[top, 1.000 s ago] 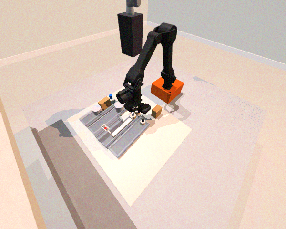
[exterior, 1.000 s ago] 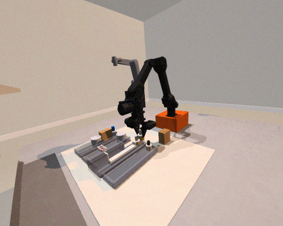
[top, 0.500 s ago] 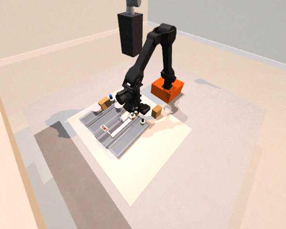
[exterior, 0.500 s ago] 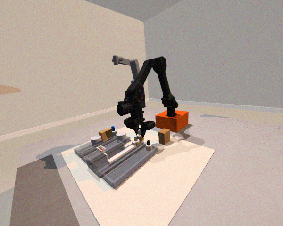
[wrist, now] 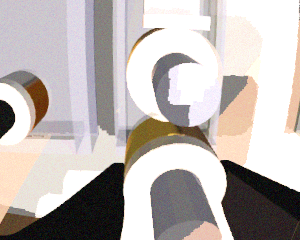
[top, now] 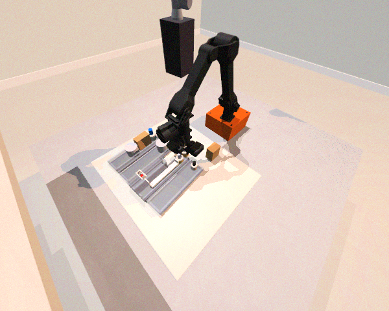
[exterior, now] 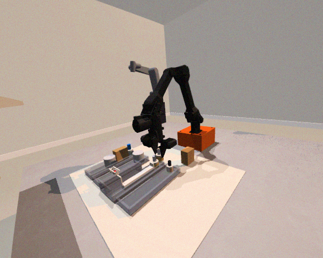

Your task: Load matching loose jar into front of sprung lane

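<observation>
My gripper [top: 185,153] [exterior: 159,155] [wrist: 172,172] is shut on an upright amber jar [exterior: 160,159] [wrist: 177,200] with a white shoulder and grey cap, at the front end of the sprung lane. The matching grey-capped lane jar [top: 179,159] [exterior: 154,162] [wrist: 139,70] stands directly behind it. In the wrist view they overlap, so contact cannot be told. The white pusher [top: 164,173] [exterior: 138,175] [wrist: 176,21] is just behind the lane jar. The held jar hides the low front stop, and its base is hidden too.
A black-capped jar [top: 194,166] [exterior: 169,167] [wrist: 21,117] stands in the neighbouring lane. Wide pale jars [top: 131,149] [exterior: 138,156] and a blue-capped jar [top: 150,131] [exterior: 129,147] are on the other side. Wooden blocks [top: 212,151] [exterior: 120,153] stand near both sides of the rack.
</observation>
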You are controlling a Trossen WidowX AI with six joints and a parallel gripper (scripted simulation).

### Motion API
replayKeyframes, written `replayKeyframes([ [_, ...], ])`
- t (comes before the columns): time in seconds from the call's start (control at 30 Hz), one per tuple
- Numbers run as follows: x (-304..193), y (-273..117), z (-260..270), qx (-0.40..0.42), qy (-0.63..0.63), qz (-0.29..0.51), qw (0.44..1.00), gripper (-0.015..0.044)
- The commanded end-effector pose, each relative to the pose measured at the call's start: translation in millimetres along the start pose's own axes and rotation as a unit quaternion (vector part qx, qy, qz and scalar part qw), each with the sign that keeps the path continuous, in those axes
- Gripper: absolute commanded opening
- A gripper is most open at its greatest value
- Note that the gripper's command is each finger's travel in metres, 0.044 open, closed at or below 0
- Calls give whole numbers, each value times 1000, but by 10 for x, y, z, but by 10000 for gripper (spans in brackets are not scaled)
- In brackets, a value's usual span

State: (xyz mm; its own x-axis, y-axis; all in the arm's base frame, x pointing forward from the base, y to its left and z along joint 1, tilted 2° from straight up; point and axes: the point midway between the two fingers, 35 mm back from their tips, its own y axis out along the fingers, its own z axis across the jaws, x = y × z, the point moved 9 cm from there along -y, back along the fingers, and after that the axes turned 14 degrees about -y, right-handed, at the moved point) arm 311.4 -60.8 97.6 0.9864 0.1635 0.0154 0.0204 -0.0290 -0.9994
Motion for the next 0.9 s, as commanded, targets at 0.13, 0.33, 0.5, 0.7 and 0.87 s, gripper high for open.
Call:
replayKeyframes([
  [0.13,93,-53,-29,-7,1,-16,1000,0],
  [0.33,112,-60,-33,-7,1,-16,1000,0],
  [0.5,128,-66,-39,-7,1,-16,1000,0],
  [0.7,147,-73,-45,-7,1,-16,1000,0],
  [0.87,163,-79,-51,-7,1,-16,1000,0],
])
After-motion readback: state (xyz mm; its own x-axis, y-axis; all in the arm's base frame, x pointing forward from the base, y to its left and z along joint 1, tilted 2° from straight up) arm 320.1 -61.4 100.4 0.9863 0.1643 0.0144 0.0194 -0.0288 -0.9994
